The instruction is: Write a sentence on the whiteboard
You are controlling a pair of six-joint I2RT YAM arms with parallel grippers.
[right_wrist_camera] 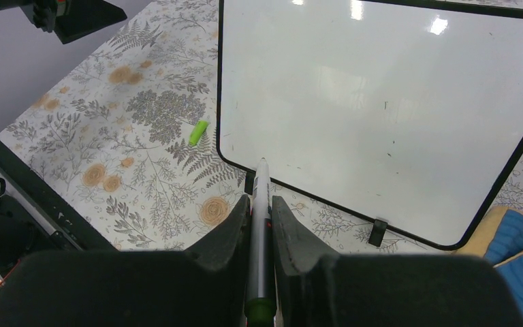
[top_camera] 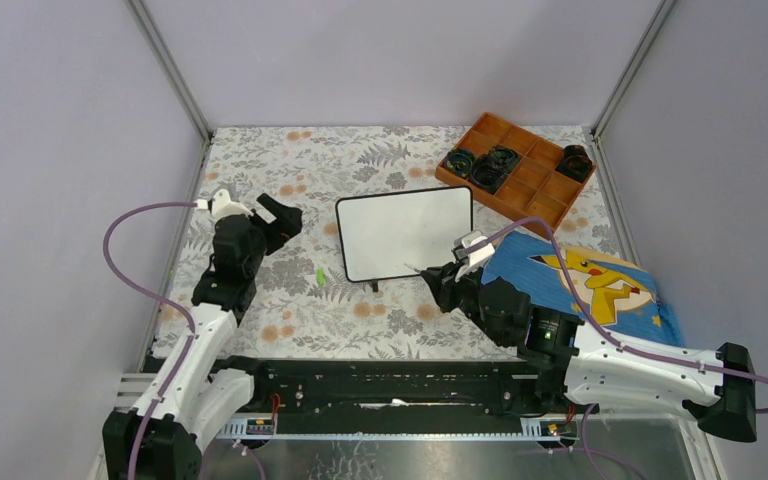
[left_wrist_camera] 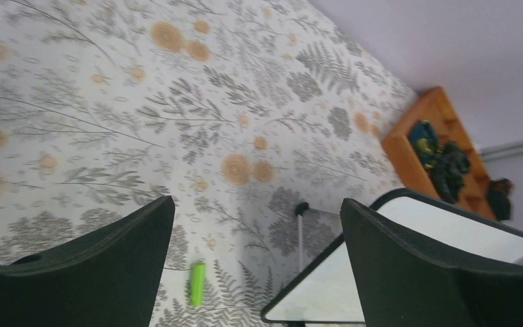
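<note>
The whiteboard (top_camera: 405, 232) (right_wrist_camera: 381, 102) stands on small black feet in the middle of the table. Its face is blank apart from faint specks, and no sentence shows on it. My right gripper (top_camera: 447, 280) (right_wrist_camera: 260, 199) is shut on a grey marker (right_wrist_camera: 260, 204) with a green rear end. The marker's tip points at the board's near left corner, at its frame. My left gripper (top_camera: 275, 215) (left_wrist_camera: 257, 201) hangs open and empty over the table left of the board. A green cap (top_camera: 320, 276) (left_wrist_camera: 197, 283) (right_wrist_camera: 198, 132) lies on the table just left of the board.
A wooden compartment tray (top_camera: 515, 165) (left_wrist_camera: 436, 143) with black items sits behind the board at the right. A blue Pikachu cloth (top_camera: 590, 280) (right_wrist_camera: 517, 238) lies right of the board, under my right arm. Grey walls close in the floral tabletop (top_camera: 290, 170).
</note>
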